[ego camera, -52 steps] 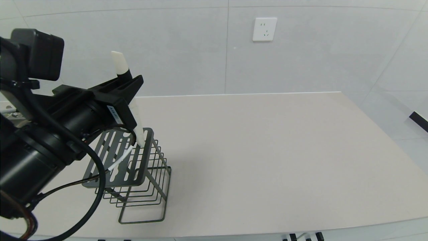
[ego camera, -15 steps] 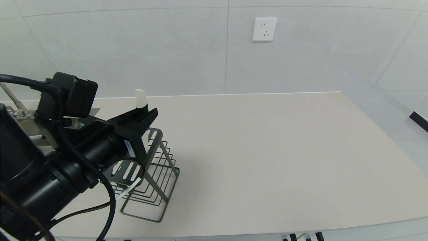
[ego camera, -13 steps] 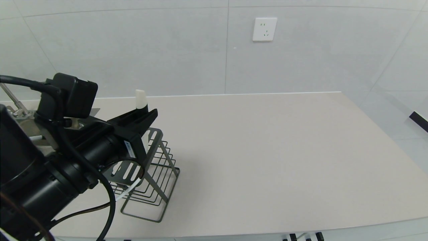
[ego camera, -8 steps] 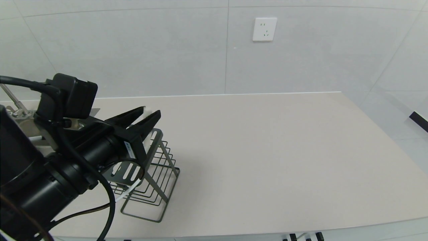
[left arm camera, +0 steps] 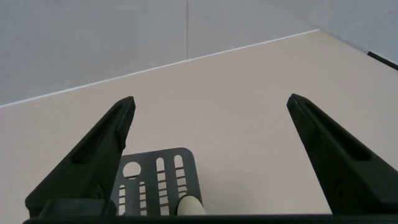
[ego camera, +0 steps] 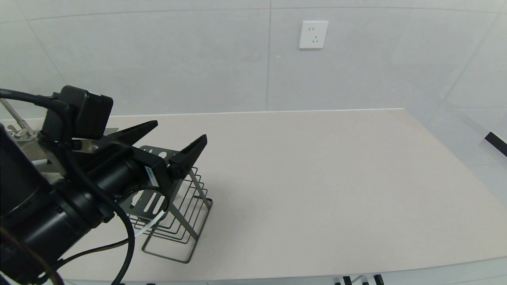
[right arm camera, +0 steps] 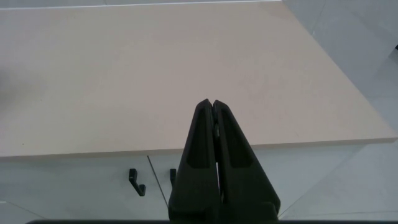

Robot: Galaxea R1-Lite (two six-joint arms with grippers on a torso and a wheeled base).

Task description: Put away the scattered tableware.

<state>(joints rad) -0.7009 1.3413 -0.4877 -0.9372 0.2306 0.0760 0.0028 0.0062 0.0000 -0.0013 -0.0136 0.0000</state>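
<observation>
In the head view the rack (ego camera: 186, 221) stands on the surface (ego camera: 317, 178) just under the left claw (ego camera: 180, 130), which is spread wide and empty; in the left wrist view a white utensil end (left arm camera: 189, 205) shows at the rack's slotted top below that claw; in the right wrist view the right claw (right arm camera: 212, 104) is pressed closed, empty.

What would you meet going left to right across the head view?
First the wire rack, then the wall socket, then the black strip; the left gripper overlaps the rack, so it is omitted.
</observation>
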